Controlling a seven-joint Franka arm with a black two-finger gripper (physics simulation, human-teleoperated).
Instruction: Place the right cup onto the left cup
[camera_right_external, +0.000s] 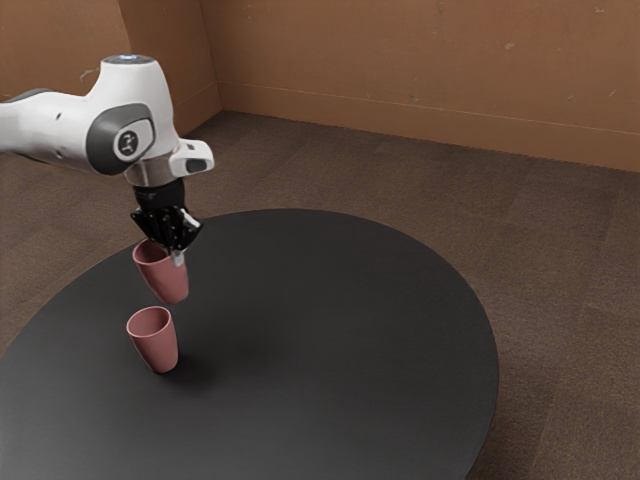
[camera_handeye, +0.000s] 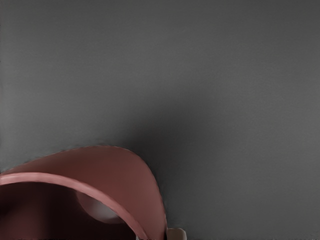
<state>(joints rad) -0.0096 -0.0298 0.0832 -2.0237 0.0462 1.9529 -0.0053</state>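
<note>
You have one emblem and no readable words, numbers or brand names.
In the exterior view, you see the small dark emblem (camera_right_external: 127, 143) on the grey-rimmed joint cover (camera_right_external: 104, 137) of the white arm (camera_right_external: 55, 125); it sits on a pale, rounded patch; it is too small for you to make out as letters or a figure; you can read no lettering in the wrist view either.

So one cup (camera_right_external: 158, 277), dusty red and narrower toward the base, is gripped by the rim, mouth up, and looks lifted off the table (camera_right_external: 350, 330). The other cup (camera_right_external: 156, 345) is basically its twin, just standing upright on the table nearby.
</note>
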